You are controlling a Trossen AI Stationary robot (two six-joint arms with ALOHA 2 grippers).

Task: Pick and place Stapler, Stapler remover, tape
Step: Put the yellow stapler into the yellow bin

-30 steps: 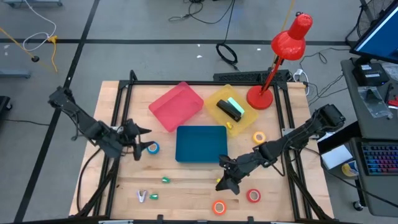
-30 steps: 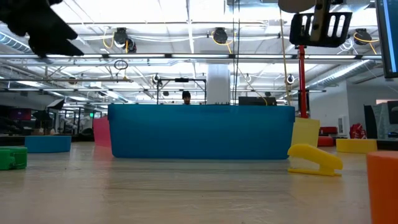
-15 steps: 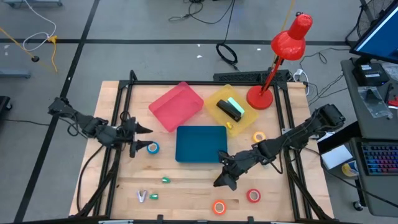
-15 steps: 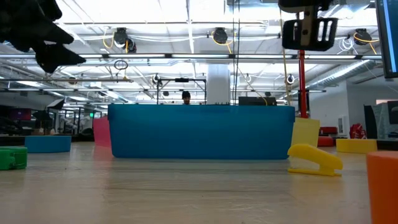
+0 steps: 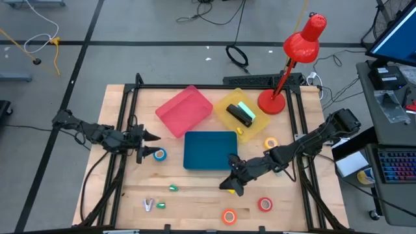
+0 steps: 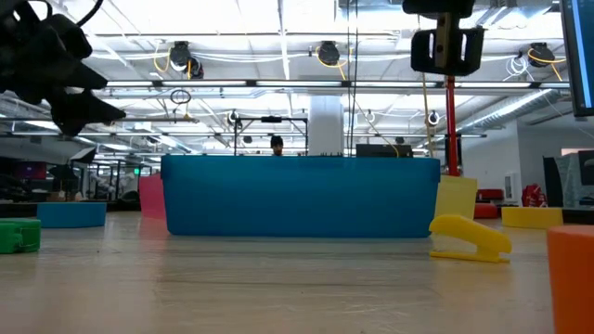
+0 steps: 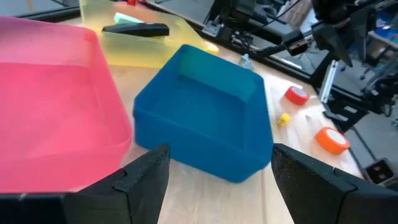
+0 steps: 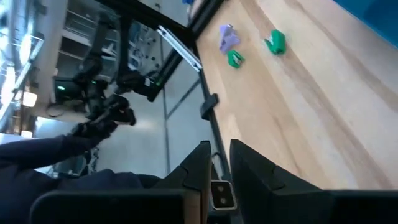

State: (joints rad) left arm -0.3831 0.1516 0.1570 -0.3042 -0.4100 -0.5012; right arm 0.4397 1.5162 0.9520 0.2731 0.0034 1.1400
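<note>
The stapler point(image 5: 240, 115) lies in the yellow tray point(image 5: 229, 101) at the back of the table point(image 5: 195, 195), beside the red lamp point(image 5: 292, 58). Tape rolls are scattered: a blue roll point(image 5: 160, 155) left of the blue bin point(image 5: 210, 150), a yellow roll point(image 5: 270, 143) to its right, and an orange roll point(image 5: 229, 216) and a red roll point(image 5: 264, 205) near the front edge. A small yellow stapler remover point(image 6: 470, 238) lies on the wood by the bin. The left gripper point(image 5: 144, 144) hovers just beside the blue roll — fingers spread wide, holding nothing. The right gripper point(image 5: 229, 184) hangs at the bin's front right corner — fingers nearly together, empty.
</note>
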